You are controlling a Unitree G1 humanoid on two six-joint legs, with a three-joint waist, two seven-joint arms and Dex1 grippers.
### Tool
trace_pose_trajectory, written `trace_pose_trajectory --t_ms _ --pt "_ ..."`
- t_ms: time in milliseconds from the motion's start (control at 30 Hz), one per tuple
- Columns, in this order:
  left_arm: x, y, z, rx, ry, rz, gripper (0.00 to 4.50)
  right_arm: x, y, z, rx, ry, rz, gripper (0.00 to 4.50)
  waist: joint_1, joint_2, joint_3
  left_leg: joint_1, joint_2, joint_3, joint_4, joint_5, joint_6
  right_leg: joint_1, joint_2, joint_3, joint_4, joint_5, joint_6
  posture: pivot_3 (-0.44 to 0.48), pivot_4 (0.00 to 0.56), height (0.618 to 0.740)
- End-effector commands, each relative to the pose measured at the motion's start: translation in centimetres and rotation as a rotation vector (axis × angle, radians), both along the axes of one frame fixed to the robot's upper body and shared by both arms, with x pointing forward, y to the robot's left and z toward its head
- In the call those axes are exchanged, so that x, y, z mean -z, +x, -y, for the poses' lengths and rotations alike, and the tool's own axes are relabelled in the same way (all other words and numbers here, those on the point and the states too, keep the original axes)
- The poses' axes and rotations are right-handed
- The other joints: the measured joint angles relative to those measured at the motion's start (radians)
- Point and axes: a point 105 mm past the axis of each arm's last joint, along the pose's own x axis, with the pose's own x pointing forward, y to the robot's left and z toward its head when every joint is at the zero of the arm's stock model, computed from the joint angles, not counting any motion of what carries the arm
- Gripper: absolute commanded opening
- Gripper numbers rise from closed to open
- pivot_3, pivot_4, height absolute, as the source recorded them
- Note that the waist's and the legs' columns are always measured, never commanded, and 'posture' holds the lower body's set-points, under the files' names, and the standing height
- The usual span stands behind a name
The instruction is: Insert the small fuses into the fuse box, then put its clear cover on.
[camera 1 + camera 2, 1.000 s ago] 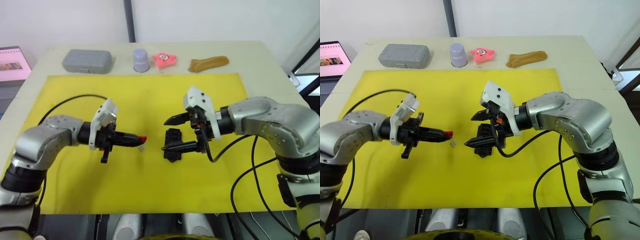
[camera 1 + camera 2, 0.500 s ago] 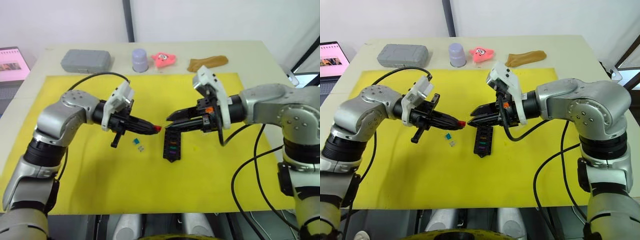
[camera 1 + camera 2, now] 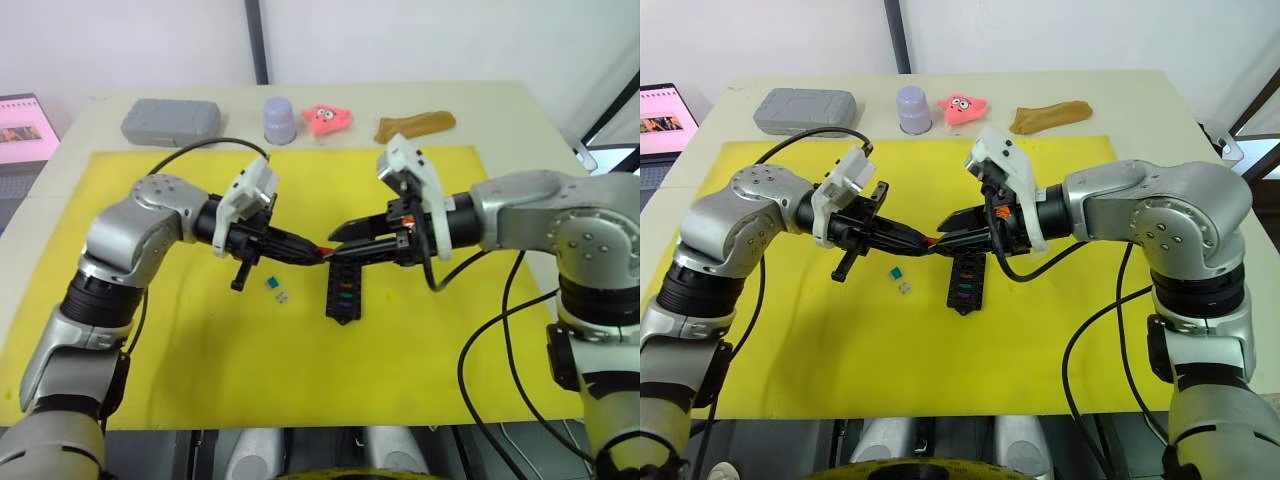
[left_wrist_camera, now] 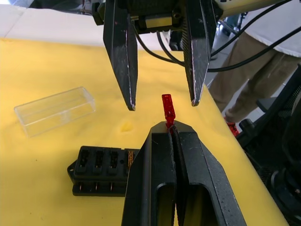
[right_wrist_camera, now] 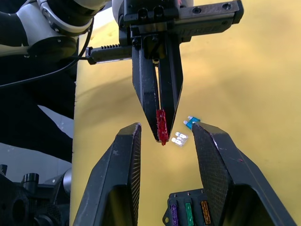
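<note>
The left end effector (image 4: pixel 170 128) is clamped on a thin red fuse (image 4: pixel 168 109), a flat translucent blade standing out past its tips. The right end effector (image 5: pixel 163 129) faces it tip to tip, fingers partly open, with the red fuse between them but not touched. Below both lies the fuse box (image 3: pixel 343 292), black with purple, green and amber fuses already seated. A teal fuse (image 3: pixel 271 284) and a pale fuse (image 3: pixel 283 295) lie on the yellow mat (image 3: pixel 200 380) just beneath the left end effector. The clear cover (image 4: pixel 54 110) rests beyond the box.

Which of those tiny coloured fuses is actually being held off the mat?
The red fuse, pinched at the tip of the left tool. The teal fuse and pale fuse lie loose on the yellow mat.
</note>
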Motion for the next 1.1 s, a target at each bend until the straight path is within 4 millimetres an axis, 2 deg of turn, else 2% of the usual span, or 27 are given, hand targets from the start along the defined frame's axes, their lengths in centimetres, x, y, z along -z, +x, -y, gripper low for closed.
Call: trace_pose_trajectory --t_ms 33,133,233,300,700,800,933,967,1033,1100 --pt "-0.9 -0.1 0.1 0.006 -0.016 0.049 0.00 -0.5 -0.2 -0.2 -0.010 0.010 0.031 1.81 0.000 0.000 0.000 0.000 0.000 0.000 0.000 0.000 0.000 0.000 0.000 0.000 0.000 0.000 0.000 0.000 0.150 0.740" --pt "-0.9 0.0 0.0 0.002 -0.017 0.048 0.00 -0.4 -0.2 -0.2 -0.010 0.006 0.032 1.81 0.000 0.000 0.000 0.000 0.000 0.000 0.000 0.000 0.000 0.000 0.000 0.000 0.000 0.000 0.000 0.000 0.150 0.740" --pt "-0.9 0.0 0.0 -0.001 -0.016 0.048 0.00 -0.3 -0.2 -0.2 -0.010 0.004 0.032 0.92 0.000 0.000 0.000 0.000 0.000 0.000 0.000 0.000 0.000 0.000 0.000 0.000 0.000 0.000 0.000 0.000 0.150 0.740" --pt "-0.8 0.0 -0.1 -0.004 -0.015 0.048 0.00 -0.3 -0.2 -0.2 -0.011 0.001 0.034 0.02 0.000 0.000 0.000 0.000 0.000 0.000 0.000 0.000 0.000 0.000 0.000 0.000 0.000 0.000 0.000 0.000 0.150 0.740" --pt "0.1 0.9 -0.5 -0.103 0.055 0.009 0.00 -0.4 -0.2 -0.1 -0.011 -0.014 0.056 0.02 0.000 0.000 0.000 0.000 0.000 0.000 0.000 0.000 -0.001 0.000 0.000 0.000 0.001 0.000 0.000 0.000 0.150 0.740" --pt "1.2 1.5 -1.7 -0.182 0.123 0.055 0.94 0.6 1.0 0.5 0.020 -0.124 0.166 0.00 -0.003 0.000 0.000 0.000 0.000 0.000 0.000 0.000 -0.001 0.000 0.000 0.000 0.001 0.000 0.000 0.000 0.150 0.740" --pt "2.7 2.5 -2.5 -0.261 0.153 0.119 2.98 2.8 2.4 1.1 0.012 -0.242 0.280 0.00 -0.001 0.000 0.000 0.000 0.000 0.000 0.000 0.000 0.000 0.000 0.000 0.000 0.001 0.000 0.000 0.000 0.150 0.740" --pt "3.1 2.6 -2.5 -0.271 0.159 0.135 3.63 3.2 2.5 1.1 0.002 -0.255 0.295 0.00 -0.001 0.000 0.000 0.000 0.000 0.000 0.001 0.000 0.000 0.000 0.000 0.000 0.001 0.000 0.000 0.000 0.150 0.740" --pt "4.5 2.8 -2.3 -0.281 0.184 0.174 4.47 4.2 2.9 1.3 -0.014 -0.289 0.310 0.00 0.000 0.000 0.000 0.000 0.000 0.001 0.001 0.000 0.000 0.000 0.000 0.000 0.001 0.000 0.000 0.000 0.150 0.740" --pt "5.5 2.9 -1.6 -0.289 0.177 0.211 4.47 4.8 3.1 1.4 -0.033 -0.312 0.319 0.00 0.003 0.000 0.000 0.000 -0.001 0.001 0.002 0.000 0.000 0.000 0.000 0.000 0.000 0.000 0.000 0.000 0.150 0.740"
